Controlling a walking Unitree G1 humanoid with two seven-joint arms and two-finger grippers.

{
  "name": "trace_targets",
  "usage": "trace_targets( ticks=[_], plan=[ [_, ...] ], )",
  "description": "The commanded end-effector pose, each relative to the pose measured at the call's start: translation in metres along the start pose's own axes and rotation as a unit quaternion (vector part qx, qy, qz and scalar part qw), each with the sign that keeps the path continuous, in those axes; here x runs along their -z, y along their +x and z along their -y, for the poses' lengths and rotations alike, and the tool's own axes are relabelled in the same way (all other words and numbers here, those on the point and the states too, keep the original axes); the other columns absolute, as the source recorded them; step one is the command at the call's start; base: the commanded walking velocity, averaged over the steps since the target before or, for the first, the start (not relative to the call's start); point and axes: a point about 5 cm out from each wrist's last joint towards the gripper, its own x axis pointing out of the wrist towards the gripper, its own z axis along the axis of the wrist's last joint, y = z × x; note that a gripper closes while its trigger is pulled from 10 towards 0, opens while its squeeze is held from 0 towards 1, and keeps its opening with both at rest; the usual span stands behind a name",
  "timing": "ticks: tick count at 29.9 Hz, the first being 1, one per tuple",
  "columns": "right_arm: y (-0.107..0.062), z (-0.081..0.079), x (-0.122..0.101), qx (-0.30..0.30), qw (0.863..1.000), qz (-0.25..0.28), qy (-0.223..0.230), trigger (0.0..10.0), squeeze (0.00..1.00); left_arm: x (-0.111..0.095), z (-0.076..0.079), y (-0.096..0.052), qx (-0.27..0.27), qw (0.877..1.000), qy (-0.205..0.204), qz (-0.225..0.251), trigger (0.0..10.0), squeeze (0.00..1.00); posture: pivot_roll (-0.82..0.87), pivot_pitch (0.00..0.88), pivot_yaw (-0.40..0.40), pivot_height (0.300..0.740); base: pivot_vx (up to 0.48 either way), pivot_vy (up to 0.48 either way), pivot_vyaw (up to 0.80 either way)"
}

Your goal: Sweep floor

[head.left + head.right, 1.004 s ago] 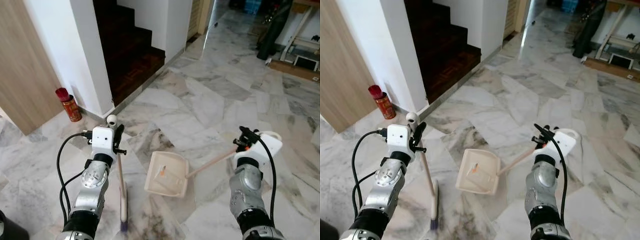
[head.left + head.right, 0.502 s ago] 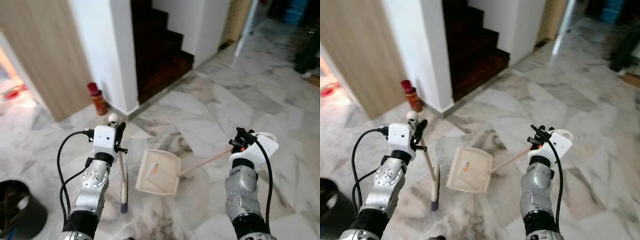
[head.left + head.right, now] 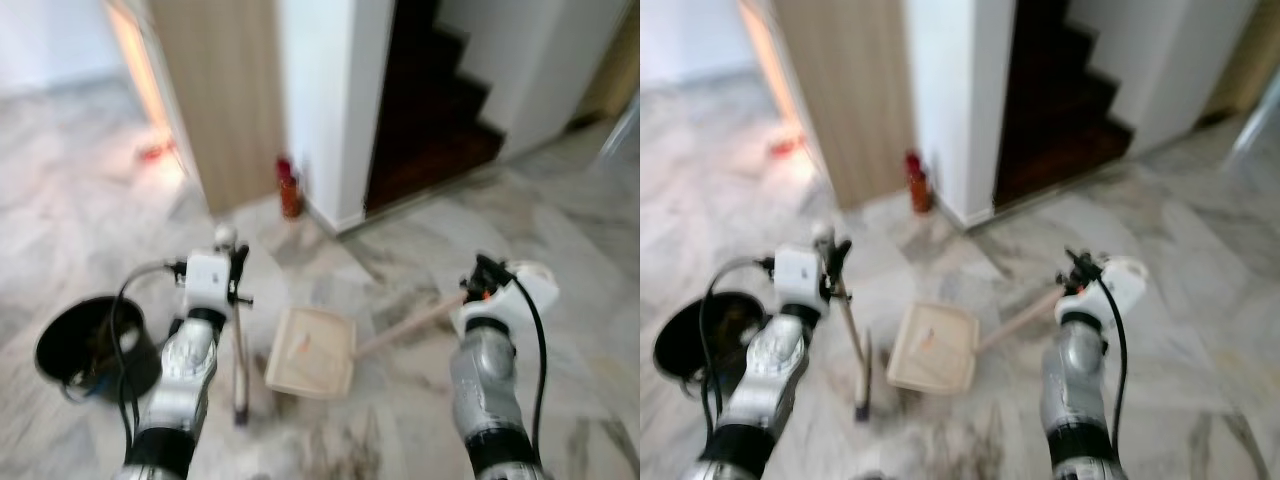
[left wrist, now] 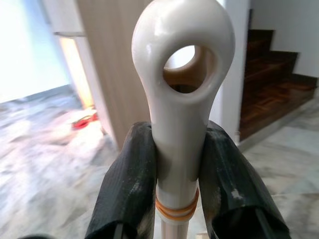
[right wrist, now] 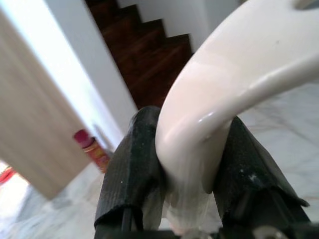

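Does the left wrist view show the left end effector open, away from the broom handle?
No: the left end effector has its two black fingers pressed against the white broom handle.

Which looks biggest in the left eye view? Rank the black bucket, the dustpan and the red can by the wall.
1. Black bucket and dustpan: they look much alike in size, and the blurred picture leaves their order unsure.
2. Red can: plainly smallest, though it stands farther from the camera.

Left gripper (image 3: 236,272) holds an upright broom (image 3: 240,345), its head on the marble floor (image 3: 90,230). Right gripper (image 3: 482,278) holds the handle of a cream dustpan (image 3: 310,352) lying between the arms. A black bucket (image 3: 88,345) stands left; a red can (image 3: 289,189) stands by the wall.
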Motion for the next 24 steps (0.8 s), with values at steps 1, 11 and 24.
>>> trace_targets(
  ticks=[1,11,24],
  plan=[
    [0.004,0.001,-0.015,0.003,0.999,0.029,0.016,10.0,0.0,-0.009,0.004,0.003,0.004,1.0,0.006,0.021,10.0,0.0,0.07,0.0,-0.018,0.74,0.0,0.0,0.8],
    [0.002,0.0,-0.013,0.001,1.0,0.023,0.015,10.0,0.0,-0.005,0.006,-0.002,0.006,1.0,0.003,0.009,10.0,0.0,0.07,0.0,-0.023,0.74,0.0,0.0,0.8],
    [0.001,-0.005,-0.012,-0.011,1.0,0.016,0.016,10.0,0.0,-0.002,0.004,-0.008,0.005,1.0,0.004,0.002,10.0,0.0,0.07,0.0,-0.022,0.74,0.0,0.0,0.8]
  ],
)
